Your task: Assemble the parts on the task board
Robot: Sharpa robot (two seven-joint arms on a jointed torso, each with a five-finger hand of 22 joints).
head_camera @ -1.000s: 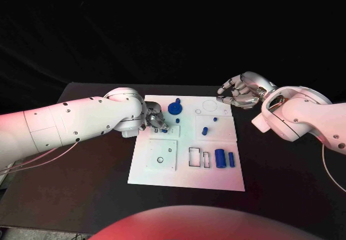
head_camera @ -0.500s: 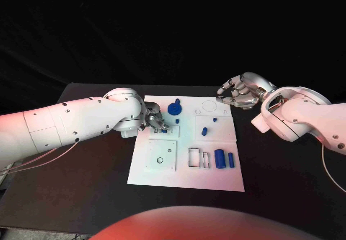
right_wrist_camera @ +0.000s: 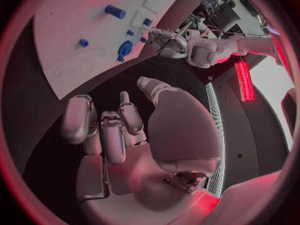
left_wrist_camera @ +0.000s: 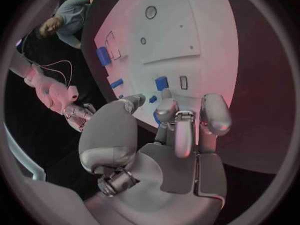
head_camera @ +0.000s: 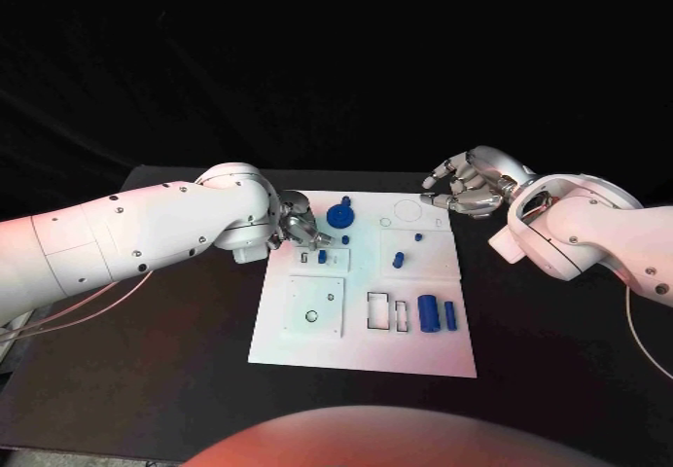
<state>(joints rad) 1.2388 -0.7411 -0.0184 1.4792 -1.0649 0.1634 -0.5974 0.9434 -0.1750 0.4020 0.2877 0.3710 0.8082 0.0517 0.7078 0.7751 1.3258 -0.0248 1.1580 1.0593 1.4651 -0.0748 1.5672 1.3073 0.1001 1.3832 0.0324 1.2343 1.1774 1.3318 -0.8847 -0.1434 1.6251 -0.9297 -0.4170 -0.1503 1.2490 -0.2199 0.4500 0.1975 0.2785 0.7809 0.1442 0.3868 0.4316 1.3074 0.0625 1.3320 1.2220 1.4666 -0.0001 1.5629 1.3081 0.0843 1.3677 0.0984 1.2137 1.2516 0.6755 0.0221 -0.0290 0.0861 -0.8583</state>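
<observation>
In the head view the matte white task board (head_camera: 368, 326) lies mid-frame, with small glossy blue parts: a round knobbed piece (head_camera: 341, 211) at its upper edge and two cylinders (head_camera: 437, 312) lower right. The left hand (head_camera: 298, 229) hovers over the board's upper-left corner, and the left wrist view shows its silver fingers (left_wrist_camera: 177, 122) loosely curled, holding nothing. The right hand (head_camera: 470, 182) hangs over the black table (head_camera: 168, 331) off the upper-right corner, its fingers (right_wrist_camera: 103, 127) half-curled and empty in the right wrist view.

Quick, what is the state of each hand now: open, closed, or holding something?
Left hand: over the task board, fingers curled, holding nothing.
Right hand: beside the board's far corner, fingers curled, holding nothing.
</observation>
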